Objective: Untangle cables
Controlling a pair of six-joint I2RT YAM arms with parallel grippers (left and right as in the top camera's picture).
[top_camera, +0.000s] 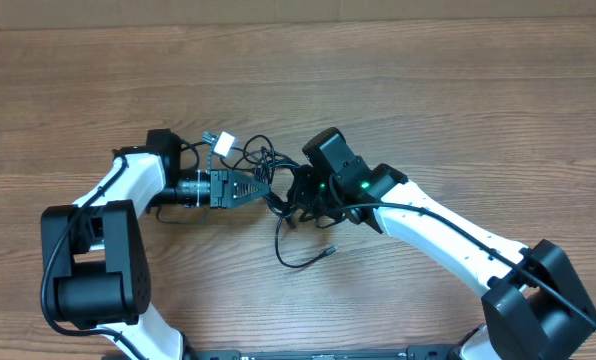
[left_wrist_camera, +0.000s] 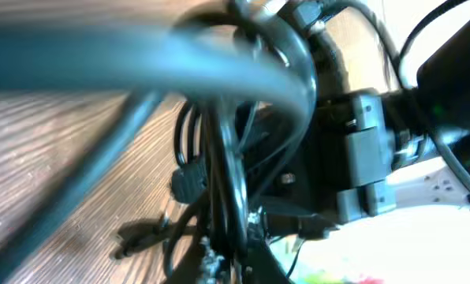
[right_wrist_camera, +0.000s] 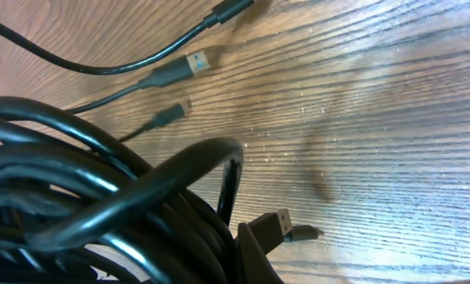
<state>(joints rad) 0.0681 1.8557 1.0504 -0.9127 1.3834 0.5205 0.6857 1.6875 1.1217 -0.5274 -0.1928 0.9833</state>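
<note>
At centre of wooden table: cables knotted between left gripper and right gripper. Fingers of both pressed together, apparently pinching cords. Step, by my reading: parting the knot. Next: draw apart gently, watching the silvery USB plug.

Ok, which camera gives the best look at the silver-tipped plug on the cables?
The right wrist view: the silver-tipped plug lies sharp and unobstructed on the table, beside the bundled cables. Overhead, the plug ends are too small to tell apart. The left wrist view shows only blurred cords, no silver tip.
</note>
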